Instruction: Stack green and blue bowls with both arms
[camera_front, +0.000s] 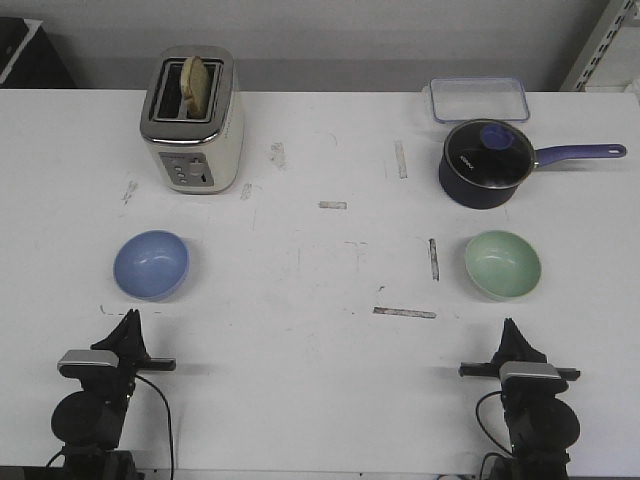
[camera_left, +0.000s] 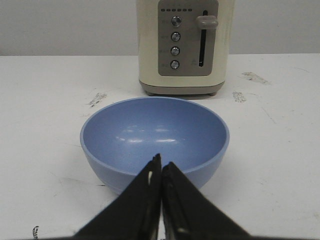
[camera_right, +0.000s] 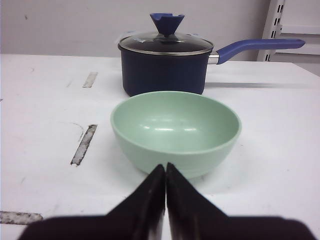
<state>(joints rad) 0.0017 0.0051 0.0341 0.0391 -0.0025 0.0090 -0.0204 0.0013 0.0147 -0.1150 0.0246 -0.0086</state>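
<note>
White lettering on the saucepan (camera_front: 487, 165) lid is showing too small to read. The blue bowl (camera_front: 151, 265) is sitting before the toaster (camera_front: 192, 120), just beyond the left gripper (camera_left: 161, 167), fingertips pressing together, empty. The green bowl (camera_front: 502, 264) is lying beyond the right gripper (camera_right: 165, 172), likewise closed.

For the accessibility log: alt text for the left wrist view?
A periwinkle blue bowl sits empty and upright on a white table, just ahead of the left claw, whose black fingers are pressed together, holding nothing. Behind the bowl stands a cream toaster with its button panel and lever facing the camera.
</note>
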